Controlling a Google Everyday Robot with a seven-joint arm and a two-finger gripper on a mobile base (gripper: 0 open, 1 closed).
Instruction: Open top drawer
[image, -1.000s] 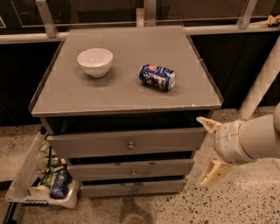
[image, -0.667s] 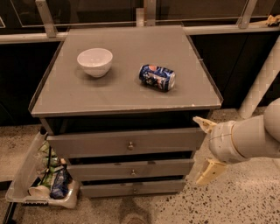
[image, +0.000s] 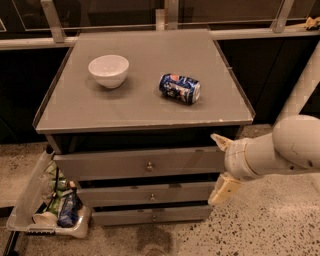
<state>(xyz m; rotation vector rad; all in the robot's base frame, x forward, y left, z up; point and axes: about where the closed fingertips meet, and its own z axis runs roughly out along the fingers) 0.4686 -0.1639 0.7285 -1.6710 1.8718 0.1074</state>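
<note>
Below the front right corner of the tabletop (image: 150, 107), the gripper (image: 216, 167) is held with fingers (image: 223, 189) spread wide beside the right end of the top drawer (image: 110, 164), seemingly barely drawn out under the front edge, presumably so its central knob (image: 149, 166) can be reached.

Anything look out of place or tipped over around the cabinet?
The soda can lies on its side on the cabinet top, right of the upright white bowl. The gripper sits open at the top drawer's right end, off its knob.
</note>
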